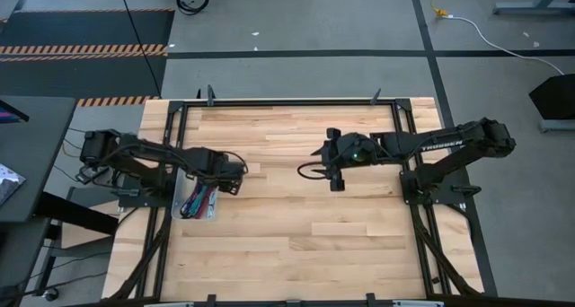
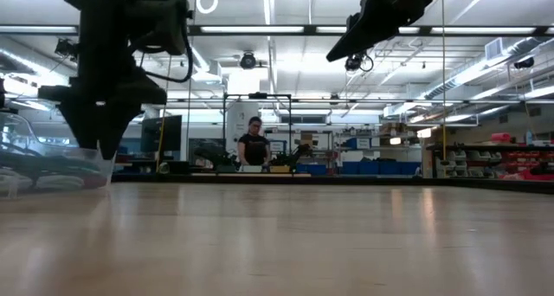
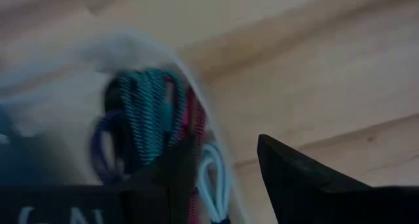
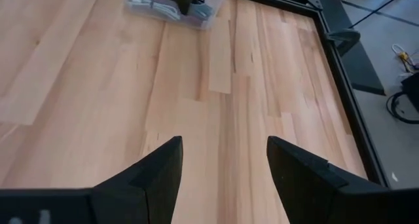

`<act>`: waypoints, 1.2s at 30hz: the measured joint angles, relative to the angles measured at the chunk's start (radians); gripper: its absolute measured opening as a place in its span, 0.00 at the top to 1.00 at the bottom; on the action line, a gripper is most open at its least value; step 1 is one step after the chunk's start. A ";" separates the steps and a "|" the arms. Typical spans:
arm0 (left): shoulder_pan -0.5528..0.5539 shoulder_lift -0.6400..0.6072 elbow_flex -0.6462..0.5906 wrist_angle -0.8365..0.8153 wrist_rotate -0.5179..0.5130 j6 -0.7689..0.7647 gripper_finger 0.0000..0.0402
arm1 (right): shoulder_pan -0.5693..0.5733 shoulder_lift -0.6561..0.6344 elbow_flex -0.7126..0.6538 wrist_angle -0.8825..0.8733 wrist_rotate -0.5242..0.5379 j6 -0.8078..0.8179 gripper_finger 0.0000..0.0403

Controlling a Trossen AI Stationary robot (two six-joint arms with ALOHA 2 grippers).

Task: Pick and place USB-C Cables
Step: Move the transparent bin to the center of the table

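All cables, high view: the cables (image 1: 199, 202) lay bunched together in a clear tub (image 1: 180, 208) at the table's left side; none showed loose on the wooden table (image 1: 296, 244), and the tub was still to be gripped and moved, though I could not count them from above.
Left gripper, high view: the left gripper (image 1: 230, 187) hung over the tub's right edge, towards its far end; from above I could not tell its spread.
Right gripper, high view: the right gripper (image 1: 337, 183) waited well apart, near the table's middle, nothing under it.
Low view, tub: the tub (image 2: 52, 168) stood at the far left with the left arm's dark bulk right above it; the cables inside were only a faint teal smear.
Low view, room: a person (image 2: 253, 146) stood far behind the table, taking no part.
Left wrist view, cables: a teal braided cable (image 3: 147, 119), a purple loop (image 3: 103, 145), a strip of red (image 3: 194, 122) and a pale blue-grey loop (image 3: 216, 178) sat packed inside the tub wall (image 3: 196, 86).
Left wrist view, fingers: the left fingers (image 3: 301, 178) stood spread with the tub's edge and a pale loop between them, holding nothing.
Right wrist view, fingers: the right fingers (image 4: 154, 175) were wide apart over bare wood, empty.
Right wrist view, tub: the tub (image 4: 157, 8) showed far off across the boards.
What was left: by my judgement gripping the tub and moving it.
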 joint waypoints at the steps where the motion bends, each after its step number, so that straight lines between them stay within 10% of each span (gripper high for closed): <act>1: -0.006 0.001 -0.016 0.026 0.013 -0.010 0.57 | -0.003 0.000 0.000 0.000 0.000 0.000 0.43; 9: -0.023 0.076 -0.107 0.210 0.040 0.108 0.61 | -0.013 0.000 0.000 0.002 0.000 0.010 0.43; 16: 0.013 0.161 -0.055 0.333 0.016 0.359 0.88 | -0.013 -0.003 0.000 -0.001 0.001 0.051 0.43; 36: 0.039 0.624 0.511 0.477 0.043 0.998 0.98 | 0.094 -0.218 0.167 -0.521 0.259 0.481 0.43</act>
